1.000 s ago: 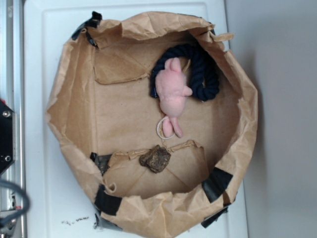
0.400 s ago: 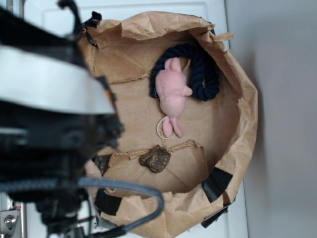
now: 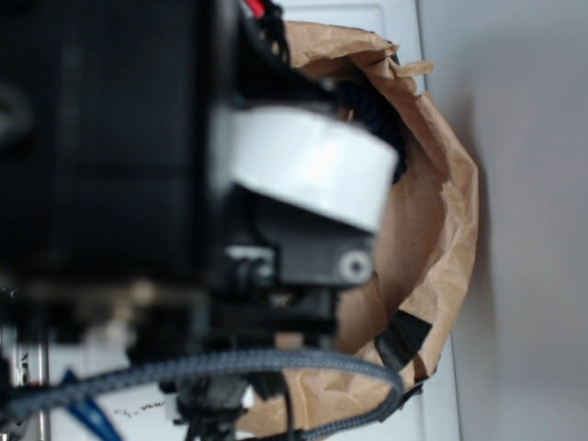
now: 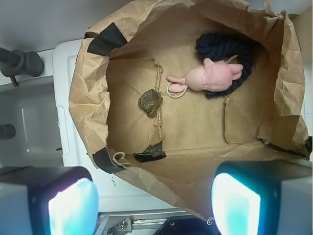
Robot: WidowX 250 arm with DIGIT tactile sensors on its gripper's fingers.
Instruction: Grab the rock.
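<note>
Three loose items lie on the floor of a shallow brown paper bag (image 4: 93, 103) with its walls rolled down and patched with black tape (image 4: 106, 39).

Item one, the rock (image 4: 150, 102): a small dark lumpy stone resting on a folded flap crease near the bag's middle left in the wrist view, free on every side, touching nothing but paper.

Item two, the pink plush toy (image 4: 211, 77): lying on its side to the right of the rock and a little farther away, with a pale ring (image 4: 176, 90) at its near end, close to the rock but apart from it.

Item three, the navy rope ring (image 4: 225, 49): curled behind and partly under the plush, against the far right wall.

The gripper (image 4: 154, 205): high above the bag's near rim, both padded fingers (image 4: 73, 208) spread wide and holding nothing, set to either side of the wrist view's lower edge. The spread likely prepares a straddle of the stone.

Open room: bare paper surrounds the rock to the left, near and far; the tightest side is the right, where the pale ring sits. The rolled walls stand well apart from the stone, so a straight descent looks unobstructed.

The exterior view is almost wholly blocked by the arm's dark body (image 3: 110, 138); only the bag's right side shows, with part of the navy rope.
</note>
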